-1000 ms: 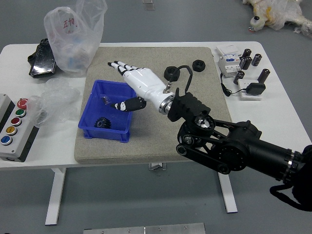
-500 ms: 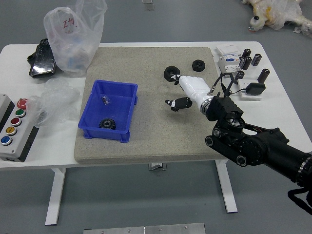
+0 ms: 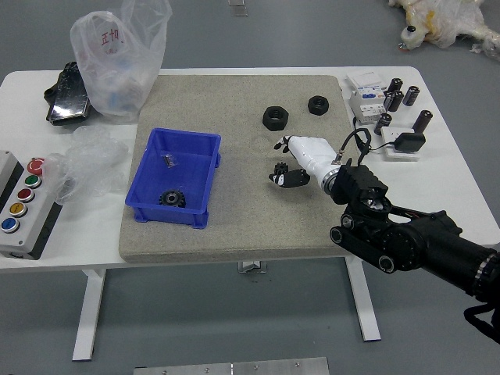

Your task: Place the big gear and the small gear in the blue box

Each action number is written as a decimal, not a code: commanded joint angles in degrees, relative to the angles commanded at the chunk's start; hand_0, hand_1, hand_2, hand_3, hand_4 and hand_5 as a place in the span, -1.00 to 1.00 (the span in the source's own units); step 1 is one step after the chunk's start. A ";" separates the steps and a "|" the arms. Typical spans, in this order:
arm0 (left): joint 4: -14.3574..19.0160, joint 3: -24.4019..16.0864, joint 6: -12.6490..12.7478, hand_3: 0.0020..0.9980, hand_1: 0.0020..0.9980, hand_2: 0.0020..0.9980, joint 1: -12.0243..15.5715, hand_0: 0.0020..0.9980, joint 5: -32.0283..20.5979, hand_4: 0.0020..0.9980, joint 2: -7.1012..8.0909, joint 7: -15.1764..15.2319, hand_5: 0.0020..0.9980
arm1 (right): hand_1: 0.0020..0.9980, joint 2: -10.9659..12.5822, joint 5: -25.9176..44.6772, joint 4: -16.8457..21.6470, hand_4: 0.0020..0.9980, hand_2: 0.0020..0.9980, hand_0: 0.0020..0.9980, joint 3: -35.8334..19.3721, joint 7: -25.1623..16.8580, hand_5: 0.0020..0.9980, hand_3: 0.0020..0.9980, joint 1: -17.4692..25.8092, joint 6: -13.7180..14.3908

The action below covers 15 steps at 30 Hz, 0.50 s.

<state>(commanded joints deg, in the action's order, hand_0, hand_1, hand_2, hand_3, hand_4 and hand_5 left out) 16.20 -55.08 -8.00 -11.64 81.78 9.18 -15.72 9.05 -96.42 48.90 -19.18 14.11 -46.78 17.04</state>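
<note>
1. Inside the open blue plastic box (image 3: pixel 166 215), near its front wall, lies a toothed black gear (image 3: pixel 172 198), likely the big one.
2. Right of the box, the white-and-black right hand (image 3: pixel 312 155) is open, fingers and thumb parted beside a small black gear (image 3: pixel 280 168), presumably to pinch it.
3. The box stands uncovered, probably for easy dropping in.

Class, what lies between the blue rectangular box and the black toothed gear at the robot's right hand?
In the head view, only bare beige mat lies between the blue rectangular box and the black toothed gear.
</note>
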 joint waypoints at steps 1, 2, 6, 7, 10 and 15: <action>0.00 -0.03 -0.01 0.34 0.15 0.08 0.00 0.46 0.04 0.37 0.00 -0.01 -0.07 | 0.23 -0.13 0.21 -0.34 0.04 0.10 -0.12 0.60 0.00 -0.59 0.27 -0.10 0.03; 0.00 -0.07 -0.03 0.34 0.15 0.08 0.00 0.46 0.11 0.37 0.01 -0.02 -0.07 | 0.23 -0.28 0.47 -0.77 0.04 0.10 -0.12 1.34 0.00 -0.59 0.27 -0.22 0.09; 0.01 -0.22 -0.06 0.34 0.15 0.08 0.01 0.46 0.28 0.37 0.01 -0.08 -0.07 | 0.23 -0.70 1.04 -1.77 0.04 0.10 -0.12 3.17 -0.02 -0.59 0.27 -0.39 0.46; 0.00 -0.25 -0.06 0.34 0.15 0.08 0.00 0.46 0.31 0.37 0.01 -0.09 -0.07 | 0.08 -0.77 1.07 -1.87 -0.04 -0.15 -0.15 3.41 -0.01 -0.89 0.06 -0.40 0.56; 0.01 -0.36 -0.10 0.34 0.15 0.08 -0.03 0.46 0.44 0.37 -0.02 -0.12 -0.07 | 0.08 -0.96 1.11 -2.12 -0.04 -0.15 -0.15 3.94 0.05 -0.89 0.06 -0.42 0.83; 0.01 -0.20 -0.11 0.34 0.15 0.08 -0.08 0.46 0.30 0.37 -0.07 -0.07 -0.07 | 0.04 -0.93 1.03 -2.15 -0.12 -0.21 -0.14 3.90 -0.15 -0.92 0.00 -0.39 1.39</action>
<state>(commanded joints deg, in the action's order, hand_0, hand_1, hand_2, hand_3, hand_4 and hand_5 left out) 16.21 -55.28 -8.10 -11.71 82.08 9.11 -15.78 8.11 -95.40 46.75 -15.28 13.96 -47.17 18.43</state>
